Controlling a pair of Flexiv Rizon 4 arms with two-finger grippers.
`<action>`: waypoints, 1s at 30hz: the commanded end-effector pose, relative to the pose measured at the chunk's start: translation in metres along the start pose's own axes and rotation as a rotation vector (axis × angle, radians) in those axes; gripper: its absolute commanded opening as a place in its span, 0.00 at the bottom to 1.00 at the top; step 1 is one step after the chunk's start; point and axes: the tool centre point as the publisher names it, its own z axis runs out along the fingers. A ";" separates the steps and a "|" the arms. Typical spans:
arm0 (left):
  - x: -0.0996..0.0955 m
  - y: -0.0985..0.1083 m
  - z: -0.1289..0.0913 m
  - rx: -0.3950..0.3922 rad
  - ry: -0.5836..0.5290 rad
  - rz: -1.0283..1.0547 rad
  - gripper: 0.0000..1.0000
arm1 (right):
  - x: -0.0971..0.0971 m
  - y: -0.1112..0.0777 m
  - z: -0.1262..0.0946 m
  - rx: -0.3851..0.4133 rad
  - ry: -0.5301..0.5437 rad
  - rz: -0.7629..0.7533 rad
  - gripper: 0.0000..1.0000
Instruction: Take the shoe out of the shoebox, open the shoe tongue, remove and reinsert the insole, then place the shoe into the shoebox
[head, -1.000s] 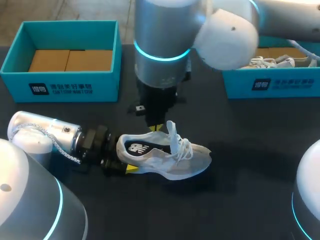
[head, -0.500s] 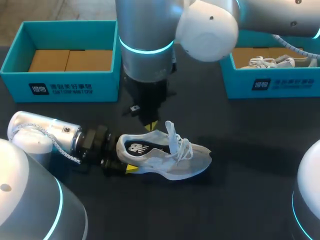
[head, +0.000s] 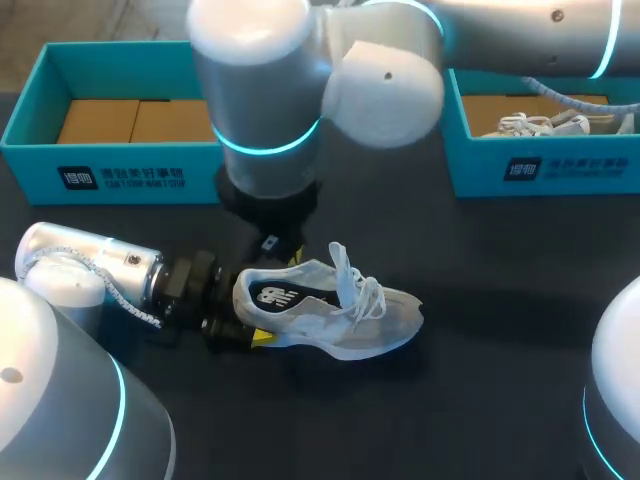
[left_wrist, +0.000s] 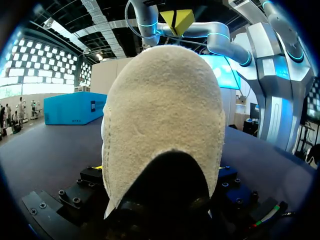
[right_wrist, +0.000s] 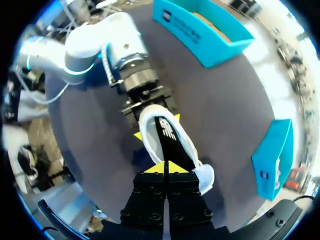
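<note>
Two grippers at shoe (head: 330, 312), lying on table (head: 500, 300): left gripper (head: 245, 316) clamps heel, toe pointing away from it; right gripper (right_wrist: 165, 168), tips pressed together and empty, hovers over collar.

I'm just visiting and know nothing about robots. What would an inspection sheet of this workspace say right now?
Surface: dark table.
Job's things: white shoe on the table, outside both boxes; left shoebox holds no shoe; right shoebox holds another shoe.
Clutter: nothing seen.
Claws: left claw shut on the shoe's heel; right claw shut, empty, above the shoe.
Cables: pale cable along the left arm's wrist.
Surroundings: nothing seen reaching over the table.
</note>
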 end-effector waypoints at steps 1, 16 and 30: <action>-0.001 0.004 -0.001 0.000 0.000 0.001 0.00 | 0.004 0.003 0.020 -0.029 0.040 -0.160 0.00; -0.001 0.004 -0.001 0.000 0.000 0.001 0.00 | 0.001 0.005 0.029 0.036 0.065 -0.169 0.00; -0.001 0.004 -0.001 0.000 0.000 0.001 0.00 | -0.012 0.002 0.084 -0.042 0.088 -0.178 0.00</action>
